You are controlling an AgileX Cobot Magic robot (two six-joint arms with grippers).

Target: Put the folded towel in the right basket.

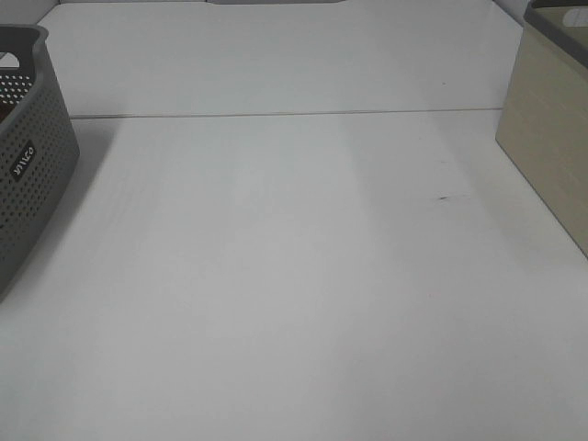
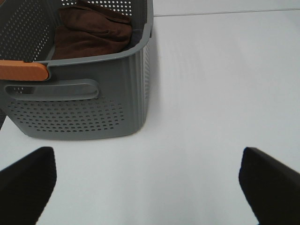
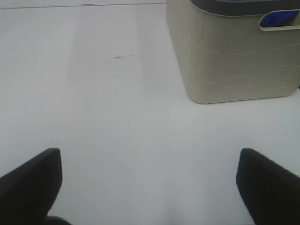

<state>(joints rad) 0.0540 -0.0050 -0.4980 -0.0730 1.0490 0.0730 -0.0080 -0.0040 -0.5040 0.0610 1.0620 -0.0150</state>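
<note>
At the far left we see the grey basket point(image 1: 28, 156) on the worktop point(image 1: 294, 276), and our left wrist view shows the brown towel point(image 2: 91, 30) folded inside it, low against the wall. Our left gripper point(image 2: 150, 183) hangs just short of that basket, fingers point(image 2: 28, 183) spread wide and holding nothing. We judge this as the very start: the towel is not yet picked. Next we must lift over the rim point(image 2: 93, 58), dip into the basket and pinch the folded stack without snagging the wall.

The middle of the worktop is open, so a carry across meets nothing.

At the right stands the beige basket point(image 1: 551, 156), taller, with a dark rim. Our right gripper point(image 3: 150, 187) faces it, fingers point(image 3: 30, 183) spread, empty. A handover may be needed.
</note>
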